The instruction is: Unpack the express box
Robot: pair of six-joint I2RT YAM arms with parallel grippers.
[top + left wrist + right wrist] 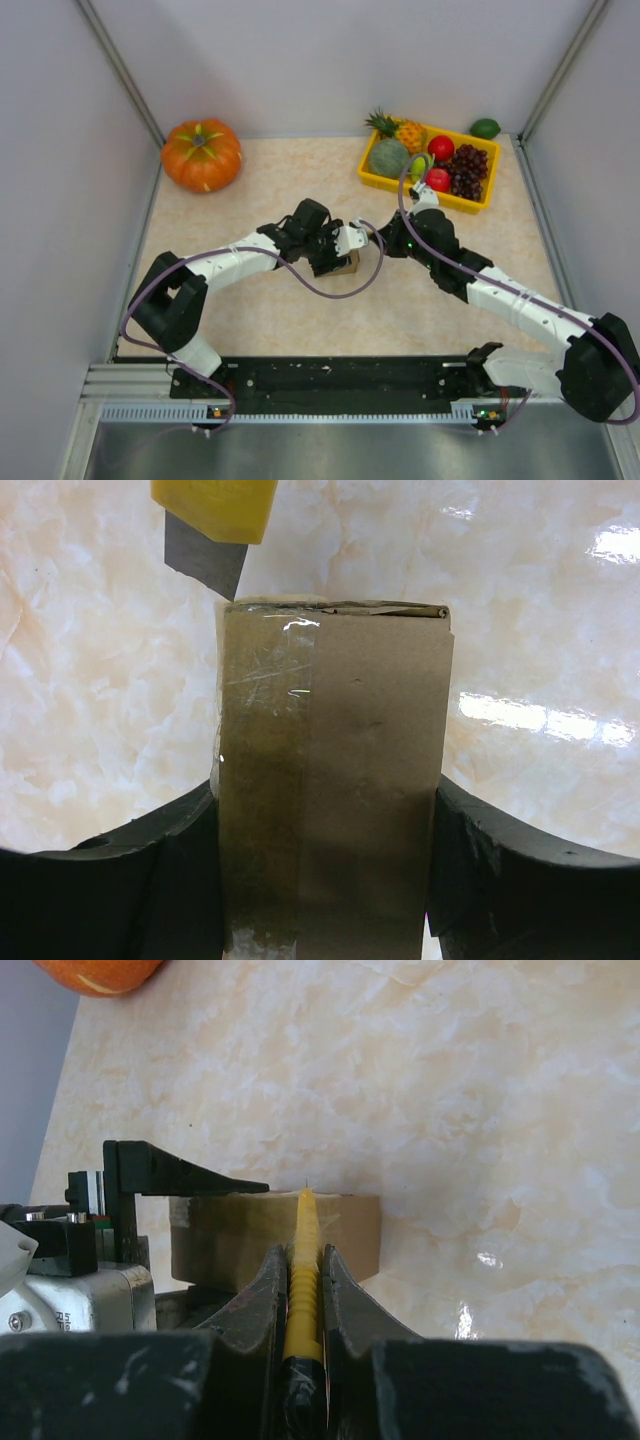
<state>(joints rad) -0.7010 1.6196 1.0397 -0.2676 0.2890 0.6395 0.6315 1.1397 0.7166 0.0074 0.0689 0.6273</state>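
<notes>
Express box [347, 266] between the left arm's jaws.

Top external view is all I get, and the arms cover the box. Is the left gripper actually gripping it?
Observer: Yes, the left gripper has the express box clamped from both sides.
Operator: And the right one?
Observer: The right gripper is shut on a yellow knife.
Operator: Where's the blade?
Observer: The blade tip is at the box's far edge, beside the clear tape strip; contact I can't confirm.
</notes>
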